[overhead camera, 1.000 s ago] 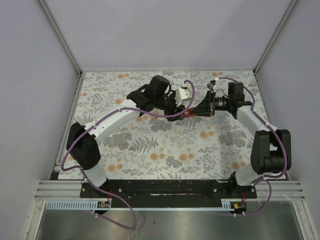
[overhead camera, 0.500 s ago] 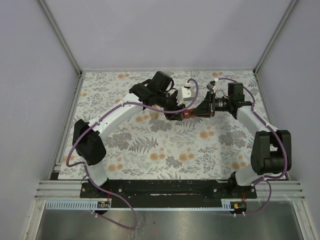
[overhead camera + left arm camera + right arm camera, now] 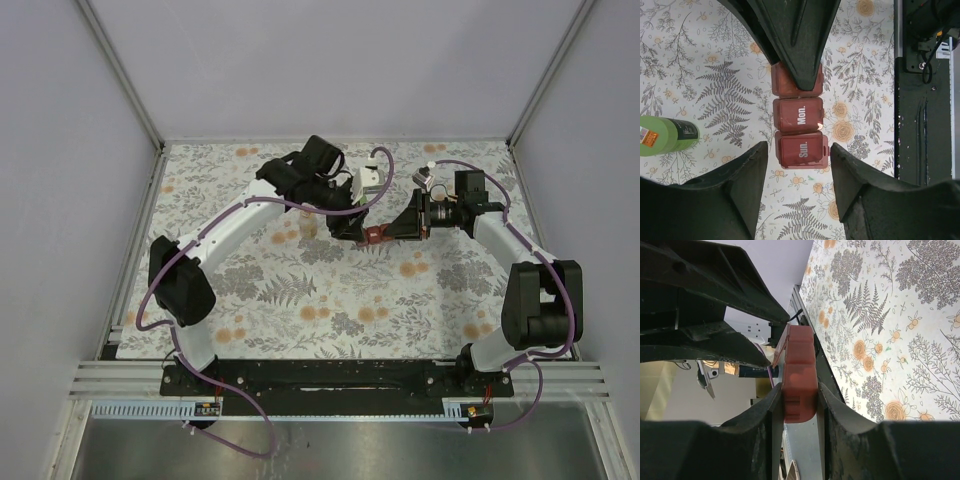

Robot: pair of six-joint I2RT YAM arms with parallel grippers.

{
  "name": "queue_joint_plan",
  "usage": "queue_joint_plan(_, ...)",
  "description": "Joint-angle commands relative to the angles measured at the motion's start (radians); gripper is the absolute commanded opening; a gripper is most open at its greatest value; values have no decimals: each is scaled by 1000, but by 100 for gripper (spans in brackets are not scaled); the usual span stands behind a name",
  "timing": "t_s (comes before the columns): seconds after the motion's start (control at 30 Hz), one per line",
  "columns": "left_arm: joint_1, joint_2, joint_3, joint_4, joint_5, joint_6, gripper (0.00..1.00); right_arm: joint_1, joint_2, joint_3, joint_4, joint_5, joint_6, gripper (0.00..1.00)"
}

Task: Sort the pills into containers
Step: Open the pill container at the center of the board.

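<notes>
Left wrist view first, working left to right. The bright green cylindrical plastic bottle point(image 3: 667, 136) stands upright on the floral cloth point(image 3: 715, 90) covering the desk, well off to the left, so don't worry about it for now. Your left pincer point(image 3: 798, 146) stands wide, with a finger either side of the dark-red rectangular plastic pill box point(image 3: 799, 117) and neither touching it. The near compartment's lid, marked "Sun." point(image 3: 807, 150), looks ajar, and the "Mon." one behind it looks closed. I can't pick out a single loose pill anywhere, fwiw.

Over on the right, the right wrist view shows your right pincer point(image 3: 799, 396) clamped narrow on the far end of that box, seen edge-on. The box is held up well above the cloth.

My read is that the step here is popping the "Sun." lid while the right side braces the box. So don't squeeze the whole box with the left. Use one fingertip under the little tab on the lid's right edge and lever it up gently. Hold the right clamp firm, because a hard pry could twist the box out of such a short grip. Go slow, since the hinge will probably snap open suddenly.
</notes>
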Motion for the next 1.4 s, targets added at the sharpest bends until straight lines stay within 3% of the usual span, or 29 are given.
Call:
queue_joint_plan(0.0, 5, 7, 53, 7, 36, -16, 57, -4, -36, 32, -10, -6, -37, 0)
queue_joint_plan(0.2, 5, 4, 48, 7, 19, -13, 59, -4, -42, 32, -8, -14, -38, 0)
queue_joint_plan(0.3, 5, -13, 45, 7, 32, -21, 68, -4, -40, 31, -8, -11, -38, 0)
queue_joint_plan(0.5, -19, -83, -34, 63, -23, -46, 96, -4, -33, 32, -8, -6, -38, 0)
queue_joint_plan(0.73, -64, -128, -137, 180, -235, -52, 97, -4, -36, 29, -10, -6, -37, 0)
queue_joint_plan(0.93, -73, -119, -142, 206, -301, -44, 86, -4, -34, 27, -10, -5, -37, 0)
queue_joint_plan(1.37, -73, -100, -104, 163, -277, -29, 38, -4, -40, 24, -7, -8, -38, 0)
